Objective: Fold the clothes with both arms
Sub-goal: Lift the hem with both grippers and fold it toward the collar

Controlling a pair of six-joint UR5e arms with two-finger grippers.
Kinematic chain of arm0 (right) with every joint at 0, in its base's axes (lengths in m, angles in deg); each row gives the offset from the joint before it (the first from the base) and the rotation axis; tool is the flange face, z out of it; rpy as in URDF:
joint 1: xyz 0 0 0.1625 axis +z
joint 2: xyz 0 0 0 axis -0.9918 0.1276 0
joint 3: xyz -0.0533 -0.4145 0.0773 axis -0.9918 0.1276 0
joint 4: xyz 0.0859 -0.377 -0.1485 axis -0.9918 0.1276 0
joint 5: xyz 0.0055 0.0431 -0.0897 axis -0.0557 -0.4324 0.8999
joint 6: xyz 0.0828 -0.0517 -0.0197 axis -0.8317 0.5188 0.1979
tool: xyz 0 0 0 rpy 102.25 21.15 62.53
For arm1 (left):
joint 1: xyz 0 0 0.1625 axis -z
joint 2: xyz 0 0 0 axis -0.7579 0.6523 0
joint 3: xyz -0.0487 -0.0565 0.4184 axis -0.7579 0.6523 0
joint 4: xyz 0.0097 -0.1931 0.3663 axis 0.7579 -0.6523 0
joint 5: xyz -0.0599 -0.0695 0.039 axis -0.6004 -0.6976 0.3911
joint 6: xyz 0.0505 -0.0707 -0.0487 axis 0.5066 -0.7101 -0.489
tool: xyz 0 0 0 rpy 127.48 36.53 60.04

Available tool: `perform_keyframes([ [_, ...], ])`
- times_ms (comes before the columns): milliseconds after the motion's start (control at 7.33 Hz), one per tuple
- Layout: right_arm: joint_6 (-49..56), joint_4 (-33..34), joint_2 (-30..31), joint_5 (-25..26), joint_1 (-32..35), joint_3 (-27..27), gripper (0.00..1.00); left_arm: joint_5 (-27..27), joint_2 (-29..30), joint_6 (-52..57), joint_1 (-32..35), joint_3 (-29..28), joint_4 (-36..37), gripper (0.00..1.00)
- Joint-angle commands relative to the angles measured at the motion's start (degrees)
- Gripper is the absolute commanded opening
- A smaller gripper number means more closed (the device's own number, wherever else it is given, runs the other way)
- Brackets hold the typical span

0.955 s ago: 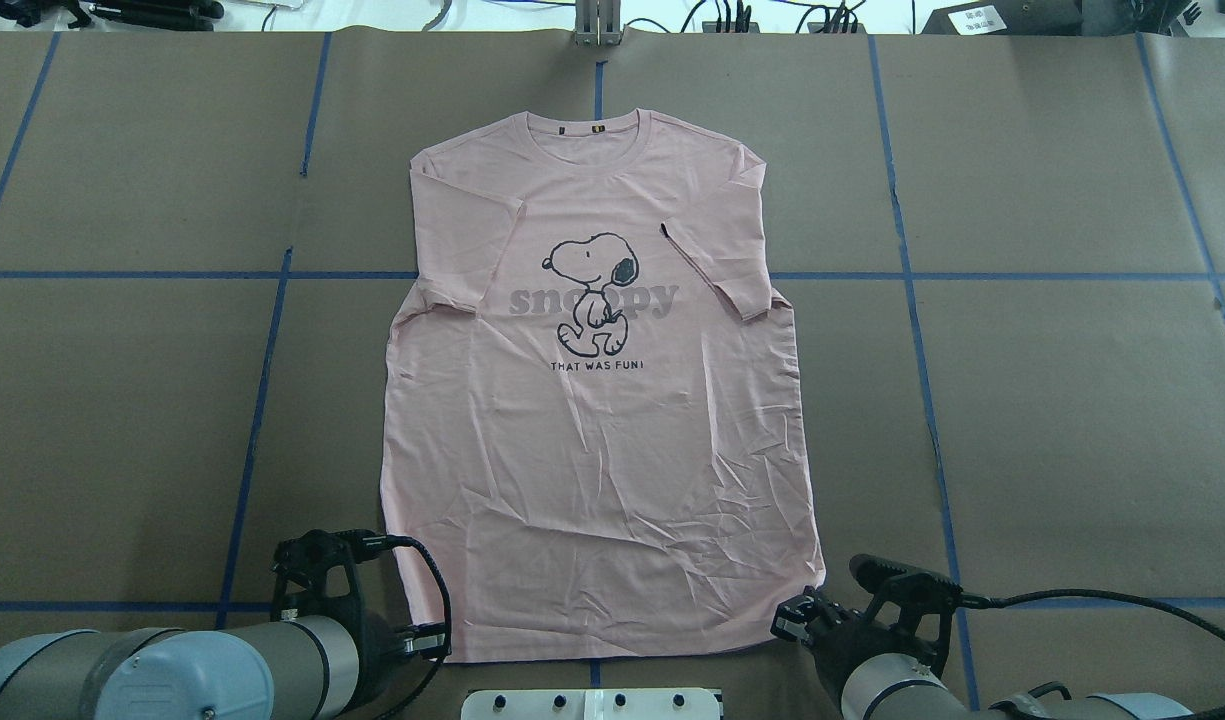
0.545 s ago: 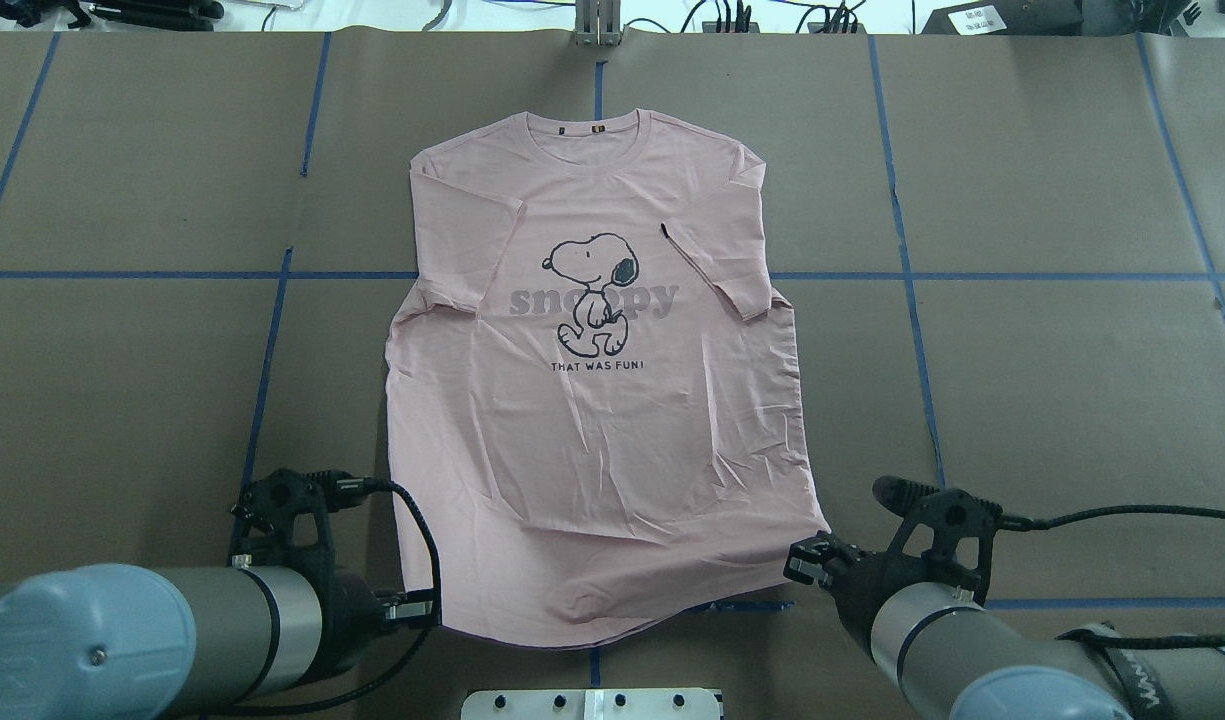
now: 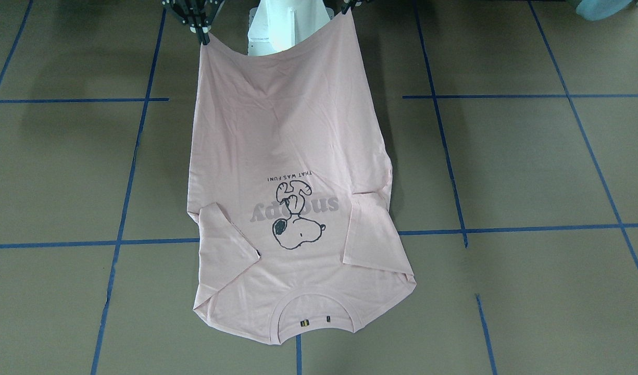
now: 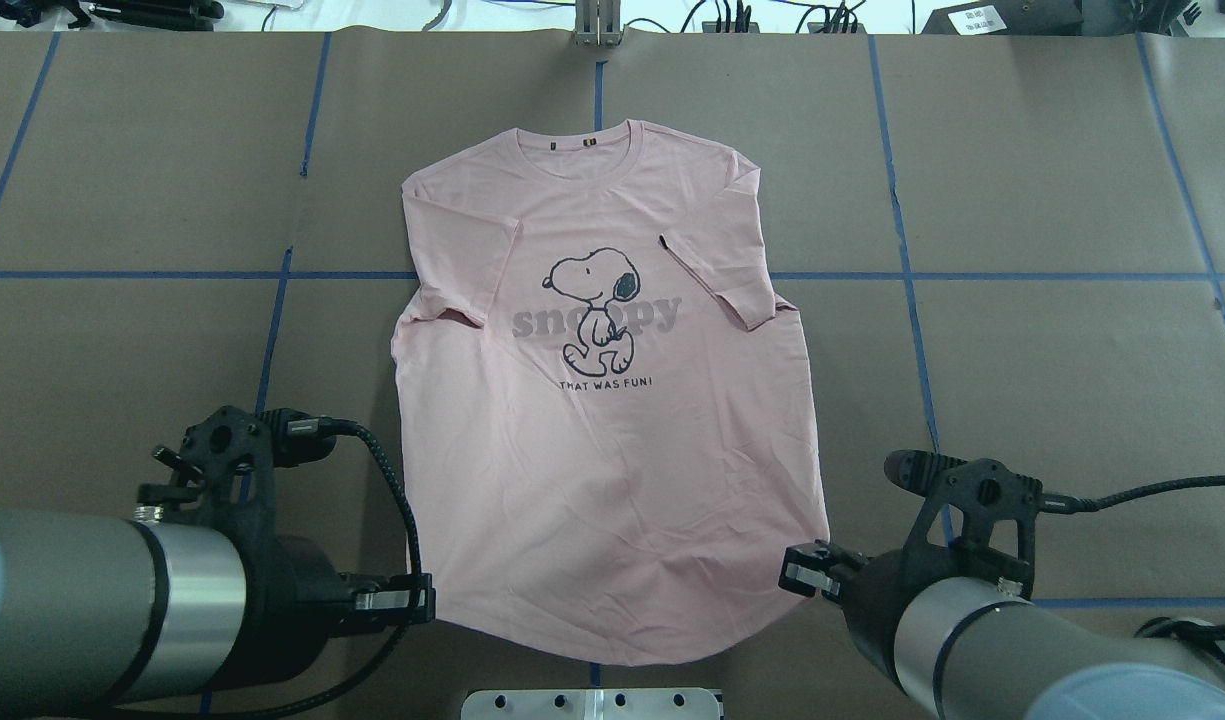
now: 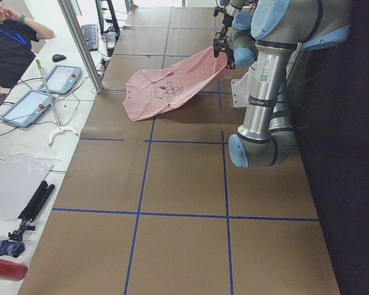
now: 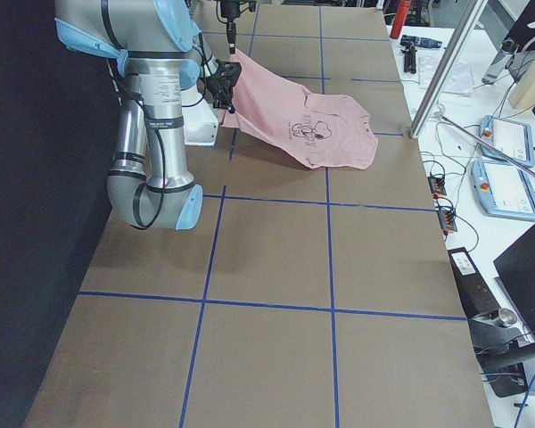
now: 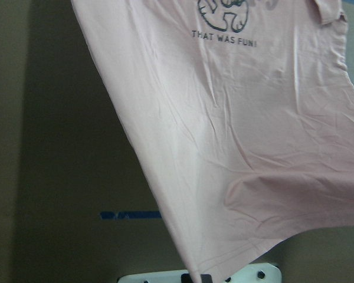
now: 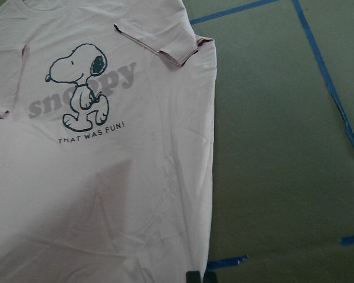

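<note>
The pale pink T-shirt [image 4: 612, 450] lies print side up, with the dog and "snoopy" lettering showing. Its collar end rests on the table at the far side, and its hem end is raised off the table toward me. My left gripper [image 4: 417, 600] is shut on the hem's left corner. My right gripper [image 4: 800, 575] is shut on the hem's right corner. In the front-facing view the shirt [image 3: 287, 130] hangs between the right gripper [image 3: 204, 39] and the left gripper [image 3: 345, 9]. Both sleeves are folded inward onto the front. The wrist views show the stretched cloth [image 7: 236, 147] [image 8: 106, 177].
The brown paper-covered table [image 4: 1052, 380] carries blue tape lines. The white pedestal base [image 4: 592, 703] sits just below the raised hem. An operator [image 5: 12, 37], control tablets [image 5: 61, 78] and a metal pole [image 5: 80, 43] stand beyond the far edge.
Both grippers have risen with the hem corners, lifting the hem off the table. The cloth has pulled taut and the collar end has slid slightly toward me.
</note>
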Motion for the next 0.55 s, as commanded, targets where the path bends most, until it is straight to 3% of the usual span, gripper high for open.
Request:
perform_keyframes([
  [0,0.1,6.8,-4.7,-3.0,-0.7,-3.6,0.00,-1.9,0.5,-0.1,0.1,4.2,0.6,0.00],
  [136,0.1,6.9,-4.7,-3.1,1.1,-3.0,0.00,-1.9,0.6,0.0,0.2,2.5,0.7,0.00],
  [409,3.7,5.8,-8.7,-2.7,8.8,6.8,0.00,1.8,2.3,0.2,3.7,-5.9,0.4,0.00],
])
